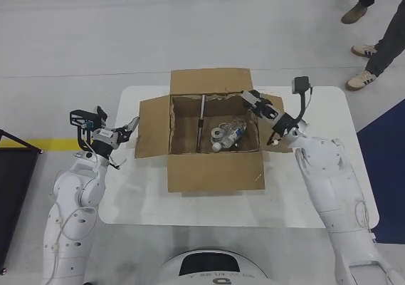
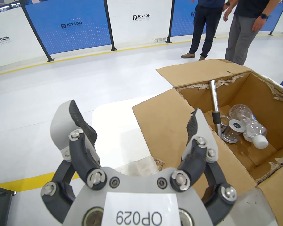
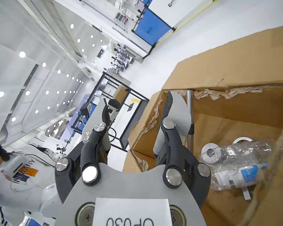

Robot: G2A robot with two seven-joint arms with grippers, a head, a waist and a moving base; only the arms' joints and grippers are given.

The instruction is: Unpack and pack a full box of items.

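Top view: white table [image 1: 145, 203] surface shows all round the open brown cardboard box [image 1: 216, 174]. Inside it lie a clear plastic bottle [image 1: 236, 132] and a steel rod [image 1: 201, 114]. Left pincer [image 1: 132, 127] spread apart, holding nothing, just beside the left flap edge. Right pincer [image 1: 252, 100] spread apart over the right rim.

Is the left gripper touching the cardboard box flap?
Cannot tell. Left wrist view: one fingertip of the open left gripper overlaps the cardboard box flap; neither contact nor gap shows.

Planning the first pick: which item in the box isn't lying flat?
The metal rod: it leans against the box's wall, while the clear bottle and hollow-cored roll lie on the bottom.
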